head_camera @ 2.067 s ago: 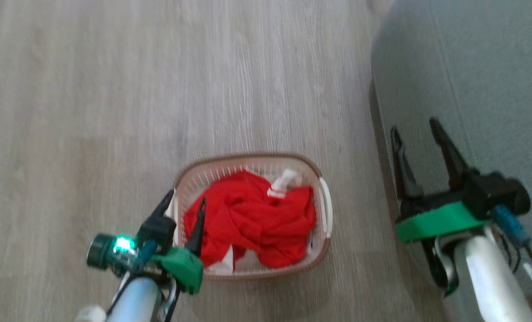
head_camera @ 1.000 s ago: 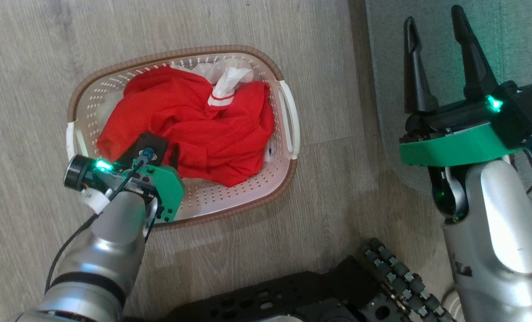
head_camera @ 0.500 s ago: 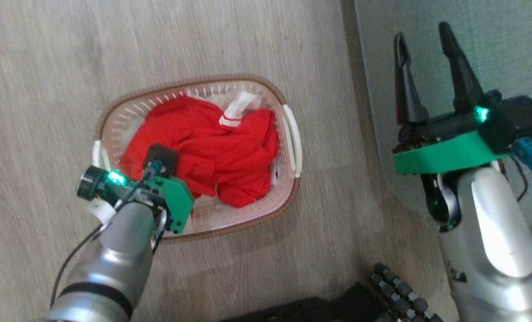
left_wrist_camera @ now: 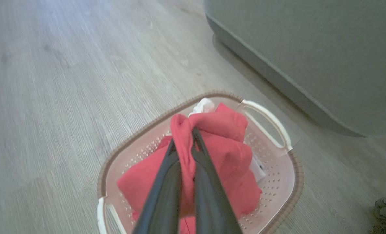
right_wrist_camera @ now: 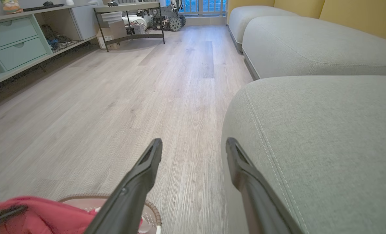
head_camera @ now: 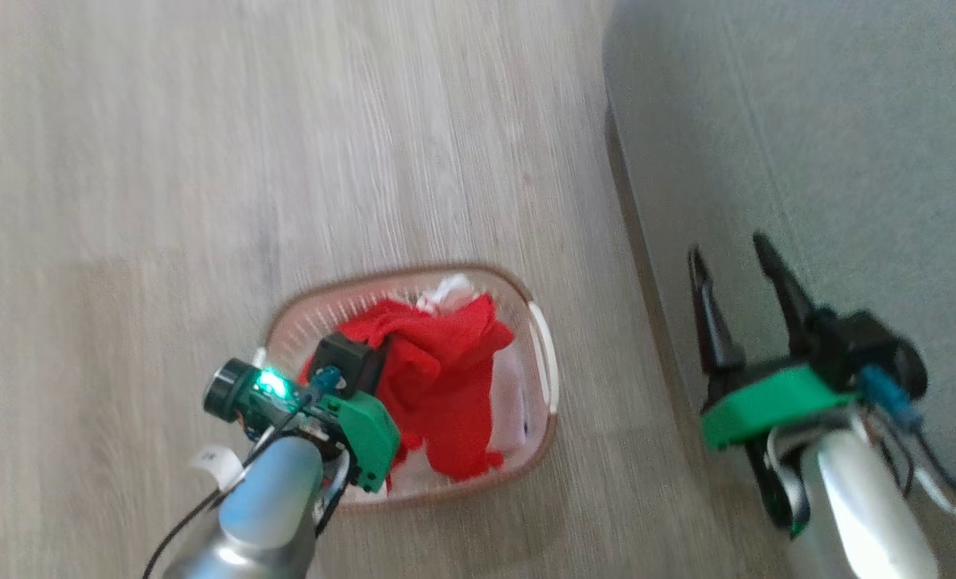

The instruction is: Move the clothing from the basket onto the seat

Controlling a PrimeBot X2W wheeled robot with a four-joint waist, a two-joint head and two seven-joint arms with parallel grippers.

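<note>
Pinching a fold of the red clothing point(left_wrist_camera: 225, 152), the left claw point(left_wrist_camera: 188, 131) is clamped shut on it, the rest bunched in the basket point(head_camera: 413, 272) at six o'clock. The seat point(head_camera: 807, 121), at three o'clock, awaits; the right claw point(head_camera: 727, 246) hangs open at its edge. Only the pickup looks done.

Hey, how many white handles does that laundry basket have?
2. The sofa-side handle faces the seat; the opposite handle sits at the other end of the basket, partly cut off by the left wrist view's edge.
</note>
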